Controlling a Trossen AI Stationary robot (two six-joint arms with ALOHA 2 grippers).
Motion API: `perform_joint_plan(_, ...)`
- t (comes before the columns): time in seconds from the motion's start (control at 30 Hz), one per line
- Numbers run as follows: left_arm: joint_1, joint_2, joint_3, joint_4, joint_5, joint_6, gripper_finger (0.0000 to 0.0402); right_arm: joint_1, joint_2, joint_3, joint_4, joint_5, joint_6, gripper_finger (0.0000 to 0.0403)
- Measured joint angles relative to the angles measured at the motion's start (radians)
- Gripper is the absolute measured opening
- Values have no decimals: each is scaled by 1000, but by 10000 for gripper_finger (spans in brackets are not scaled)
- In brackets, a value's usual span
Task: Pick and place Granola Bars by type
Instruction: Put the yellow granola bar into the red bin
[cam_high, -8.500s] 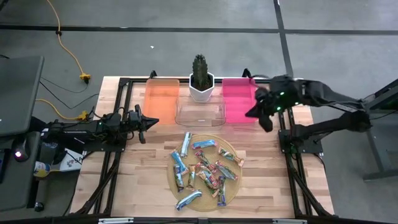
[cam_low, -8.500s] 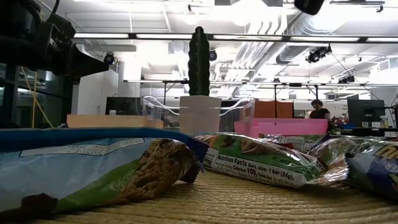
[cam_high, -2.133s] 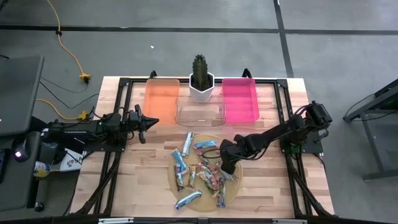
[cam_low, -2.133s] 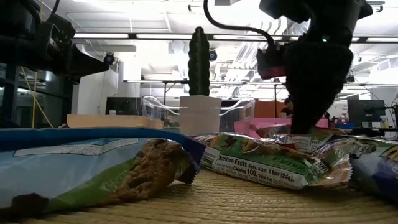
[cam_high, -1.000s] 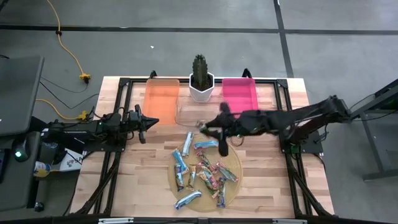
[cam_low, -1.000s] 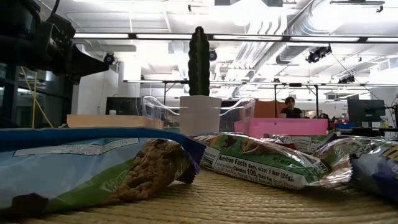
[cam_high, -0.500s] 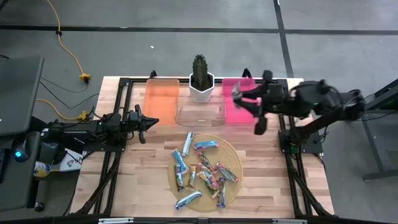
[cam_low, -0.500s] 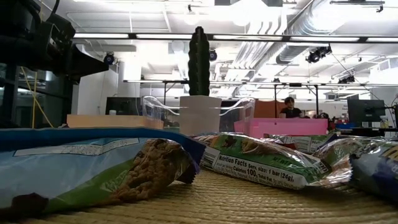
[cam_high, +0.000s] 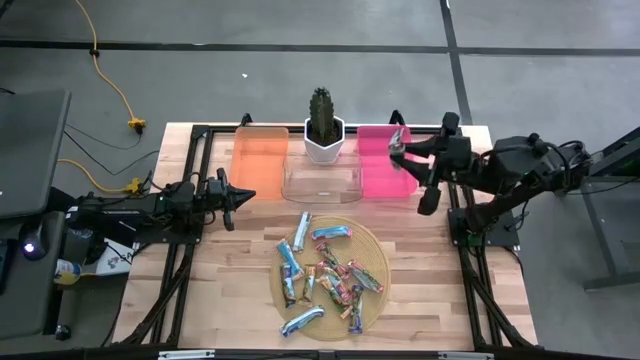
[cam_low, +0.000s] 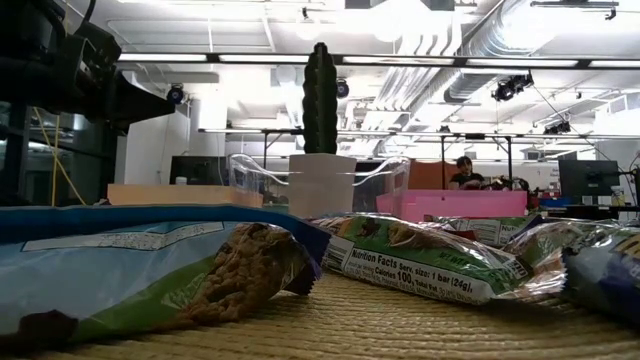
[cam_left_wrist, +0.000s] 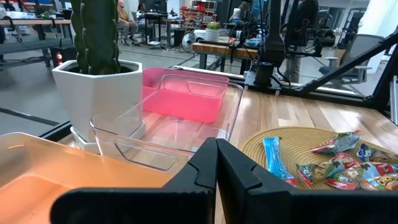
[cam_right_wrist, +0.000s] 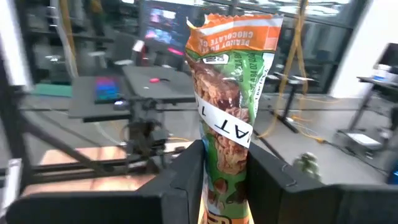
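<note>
There were three bins: one orange bin (cam_high: 260, 152), one clear bin (cam_high: 321, 181), one pink bin (cam_high: 378, 170). One potted cactus (cam_high: 322, 124) stood there. One granola bar (cam_right_wrist: 225, 112) sat between the right end effector's (cam_right_wrist: 219, 180) fingers; roughly eleven more bars (cam_high: 330, 273) lay on one round woven mat (cam_high: 371, 240).

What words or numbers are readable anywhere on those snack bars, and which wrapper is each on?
"Nutrition Facts serv. size: 1 bar (24g)" and "Calories 100": green bar on the mat, low view.
"PEANUT BU... CHOCOLATE C...": orange top of the bar held in the right claw; cut off at the edges.
"AT": white band on that same bar, upside down, only part showing.
Print on the other bars is too small or blurred to read.
</note>
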Motion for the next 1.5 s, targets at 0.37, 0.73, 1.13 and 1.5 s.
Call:
perform_joint_plan(0.37, 0, 0, 0, 0, 0, 0, 1, -47, 21, 0, -59, 433, 51, 89)
perform_joint_plan(0.73, 0, 0, 0, 0, 0, 0, 1, -303, 91, 0, -179, 466, 349, 89)
perform_joint_plan(1.13, 0, 0, 0, 0, 0, 0, 1, -711, 219, 0, -430, 110, 662, 89)
perform_joint_plan(1.5, 0, 0, 0, 0, 0, 0, 1, -898, 481, 0, -527, -239, 674, 89)
